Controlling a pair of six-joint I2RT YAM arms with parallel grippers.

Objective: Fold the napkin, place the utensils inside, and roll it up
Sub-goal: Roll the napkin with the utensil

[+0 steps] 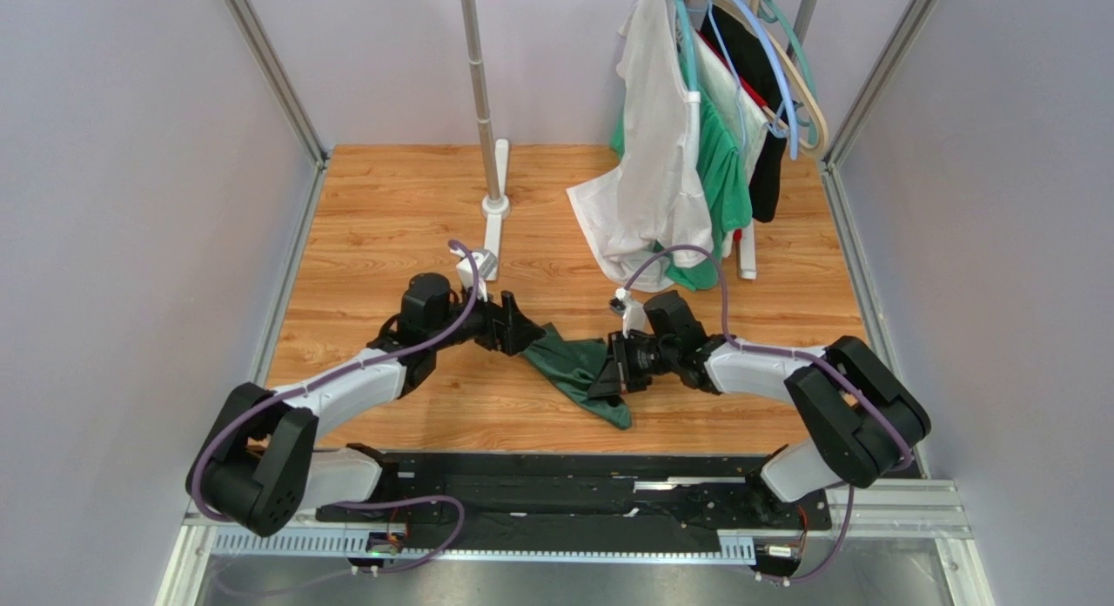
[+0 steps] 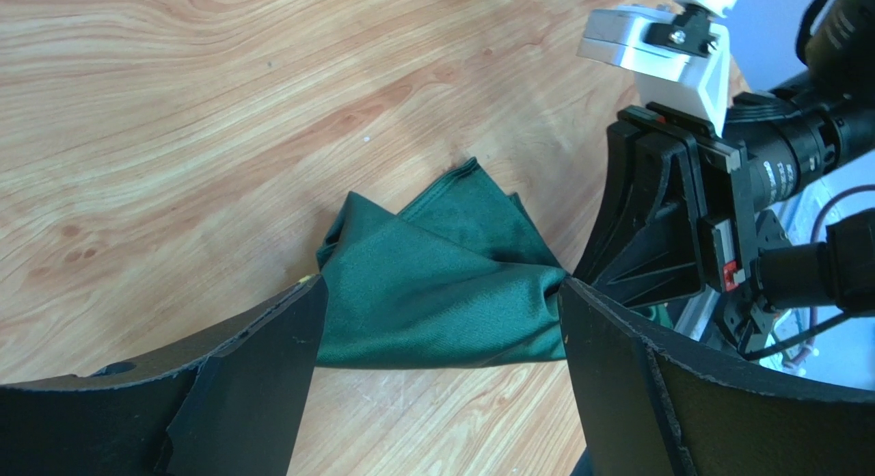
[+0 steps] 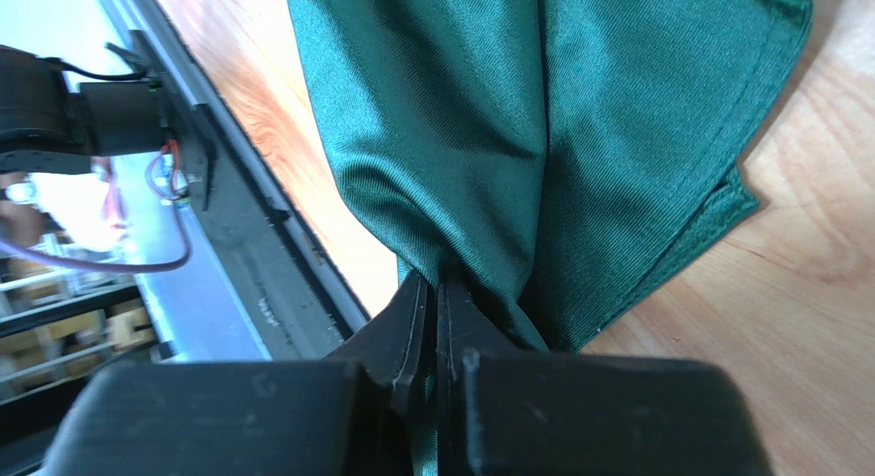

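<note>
Top, left-wrist and right-wrist views of the two-arm rig at a wooden bench (image 1: 379,227). At the left, the left arm reaches inward across the bench; the left fingers (image 1: 521,332) stand spread wide, closed on nothing, and the left-wrist view shows one end of the napkin (image 1: 569,365) lying between their tips on the wood. The napkin, a dark green cloth, is bunched into a loose folded band rather than spread flat. It lies on the bare bench at centre, between the two arms, running from the left fingers down and rightward to the right fingers (image 1: 612,371), with a short tail pointing toward the near edge of the bench. The right fingers are pressed together on a gathered fold of the napkin, and the right-wrist view shows the cloth drawn into creases where they pinch it. Farther back, a metal stand pole (image 1: 480,84) rises from the bench left of centre. At the back right, a white garment (image 1: 654,162) and a brighter green garment (image 1: 722,175) hang on hangers (image 1: 785,71).
</note>
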